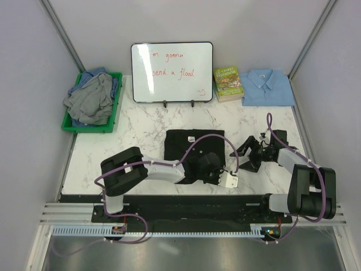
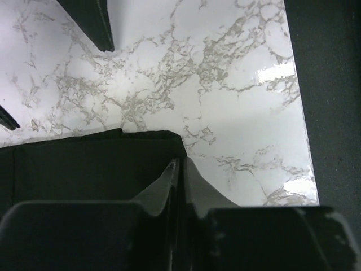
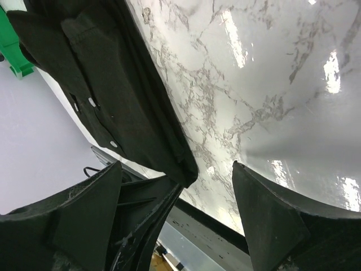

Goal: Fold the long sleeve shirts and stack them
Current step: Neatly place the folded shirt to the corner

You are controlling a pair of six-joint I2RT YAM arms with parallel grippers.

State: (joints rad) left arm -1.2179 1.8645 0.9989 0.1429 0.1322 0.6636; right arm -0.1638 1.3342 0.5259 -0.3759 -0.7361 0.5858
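Black shirt (image 1: 189,144) lies folded in the middle of the table (image 1: 146,124), my left gripper (image 2: 180,166) squeezed tight at its corner, I think to pin it flat, though I cannot see cloth inside, while my right gripper (image 3: 176,165) sits wide open and empty just beside.

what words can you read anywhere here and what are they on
"m gonna" / "send a flood": red handwriting on the whiteboard; glare hides the start of the first line.
Small red mark at the board's lower right: unreadable.
Book: cover title too small to read.
Wrist views: no text.
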